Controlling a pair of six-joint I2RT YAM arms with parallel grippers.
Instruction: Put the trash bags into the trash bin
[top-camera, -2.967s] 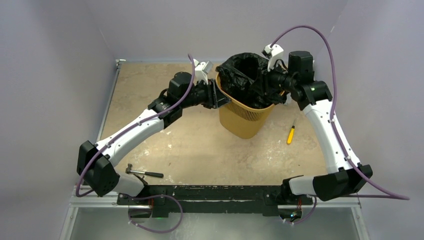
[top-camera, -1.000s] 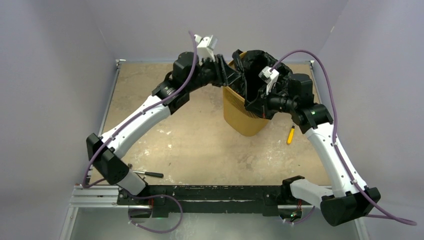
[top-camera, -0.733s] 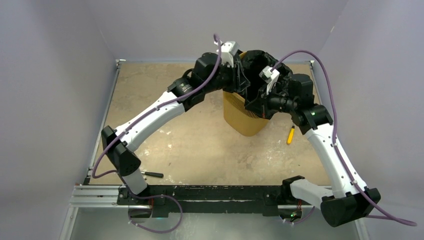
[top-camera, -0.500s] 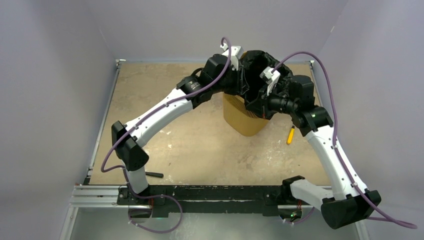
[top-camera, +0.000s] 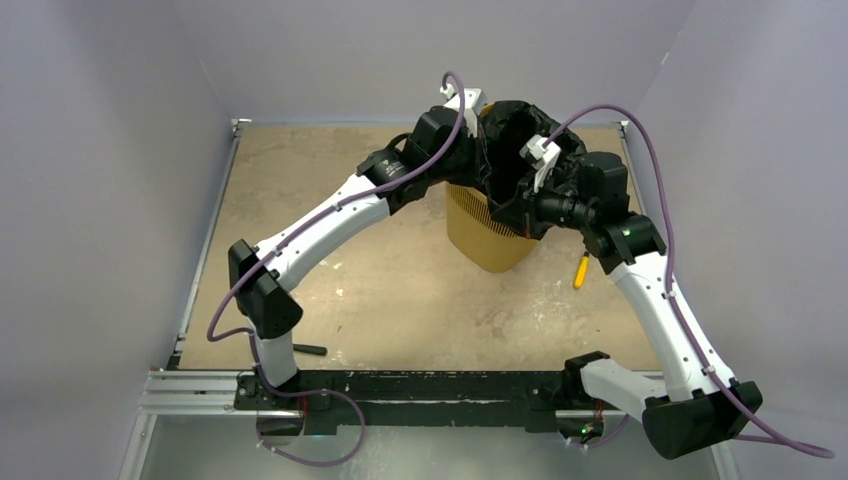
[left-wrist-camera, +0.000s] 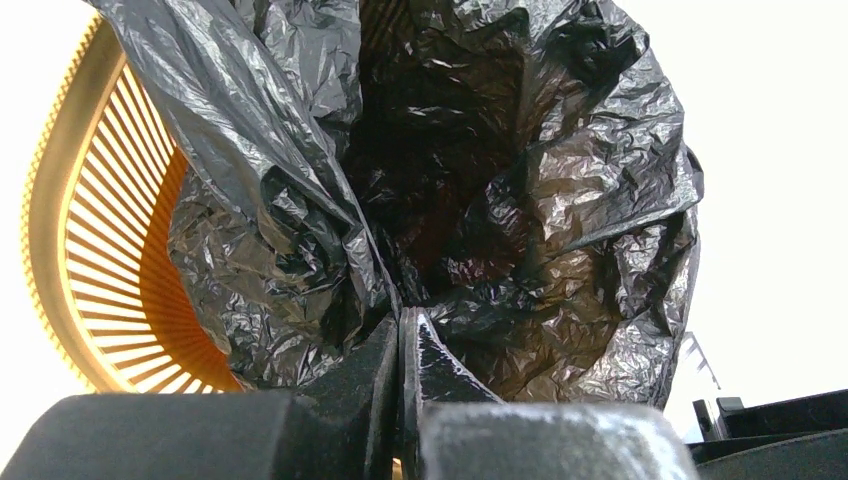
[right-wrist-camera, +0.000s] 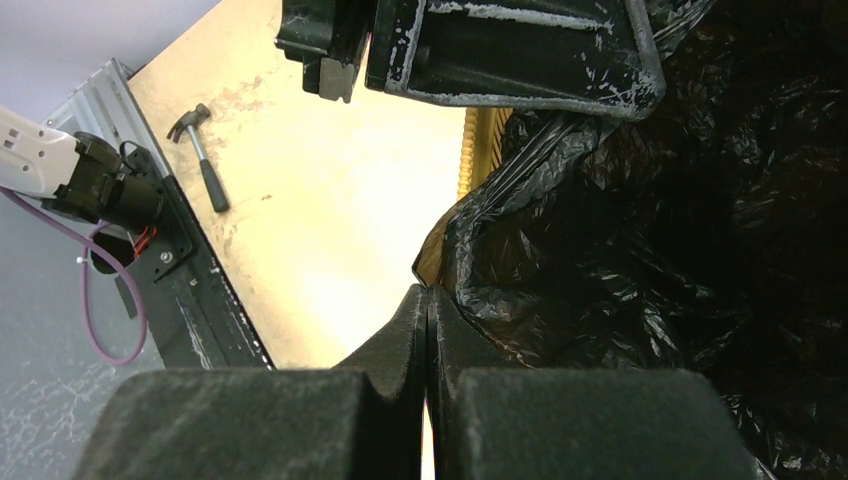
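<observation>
The orange-yellow mesh trash bin stands at the back middle of the table, with the glossy black trash bag bunched in and over its mouth. My left gripper reaches in from the left at the bin's rim. In the left wrist view the left gripper is shut, with a fold of the trash bag pinched at its tips and the bin wall at the left. My right gripper is shut too, on the edge of the trash bag, at the bin's near right side.
A yellow-handled screwdriver lies right of the bin. A hammer lies near the table's front left, partly behind the left arm's elbow. Grey walls close in the table on three sides.
My left arm swung right from beside the bin to its rim and shut its jaws on the bag. The right arm moved toward the table's front and shut its jaws, and the bin stayed put.
</observation>
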